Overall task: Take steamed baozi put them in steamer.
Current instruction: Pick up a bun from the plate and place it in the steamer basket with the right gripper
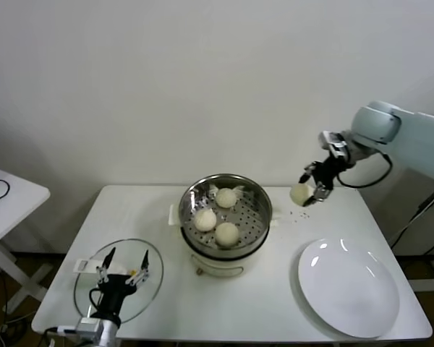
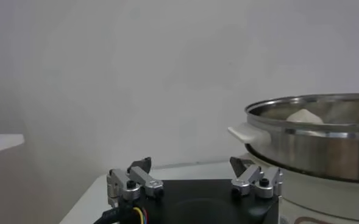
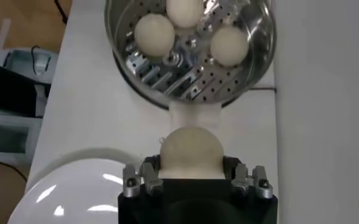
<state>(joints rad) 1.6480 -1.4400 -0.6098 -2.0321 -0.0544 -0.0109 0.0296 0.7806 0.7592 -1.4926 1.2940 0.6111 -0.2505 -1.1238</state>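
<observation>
The shiny steel steamer stands mid-table on a white pot base and holds three cream baozi. My right gripper hangs in the air to the right of the steamer, above the table's back right part, shut on another baozi. In the right wrist view that baozi fills the gap between the jaws, with the steamer beyond it. My left gripper is open, parked low over the glass lid at the front left.
A flat white plate lies at the front right of the table. The left wrist view shows the steamer's rim and white handle close by. A small white side table stands off to the left.
</observation>
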